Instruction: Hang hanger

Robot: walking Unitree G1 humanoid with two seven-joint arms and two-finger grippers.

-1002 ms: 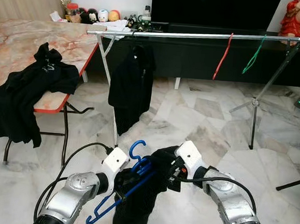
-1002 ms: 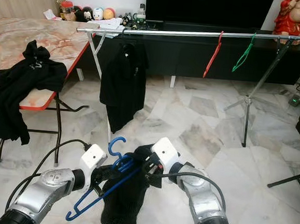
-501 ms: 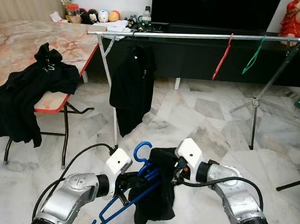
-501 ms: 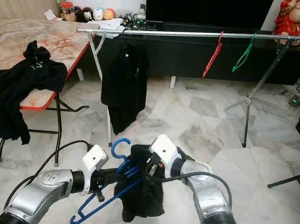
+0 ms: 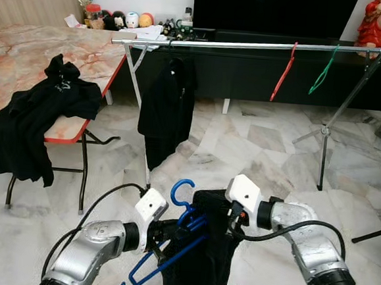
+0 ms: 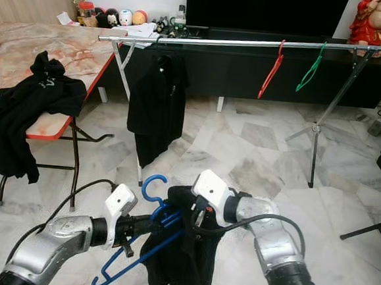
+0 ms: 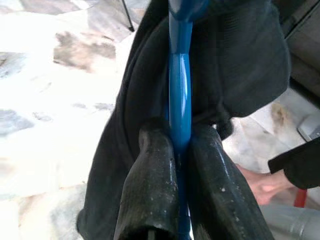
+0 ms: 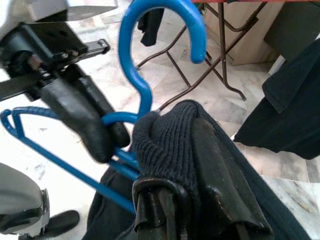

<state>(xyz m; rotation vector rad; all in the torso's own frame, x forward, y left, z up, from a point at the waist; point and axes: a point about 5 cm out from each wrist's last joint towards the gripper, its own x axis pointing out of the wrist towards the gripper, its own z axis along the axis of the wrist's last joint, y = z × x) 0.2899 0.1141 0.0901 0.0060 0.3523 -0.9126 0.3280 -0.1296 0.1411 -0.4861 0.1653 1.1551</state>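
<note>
Left eye view: blue hanger [image 5: 169, 243] low before the rail [image 5: 251, 45].

Left wrist view: left end effector [image 7: 181, 150] clamps it.

Right wrist view: right end effector [image 8: 172, 150] pinches the dark garment [image 8: 170, 135]; the fabric could slip off.

You have a blue hanger [image 5: 169, 250] held low in front of the robot, tilted, hook up. A black garment [image 5: 201, 255] is draped partly over it and hangs down beside it. The rail [image 5: 251, 45] stands well beyond, carrying a red hanger [image 5: 283, 72], a green hanger [image 5: 323, 71] and a black top [image 5: 167, 107].
</note>
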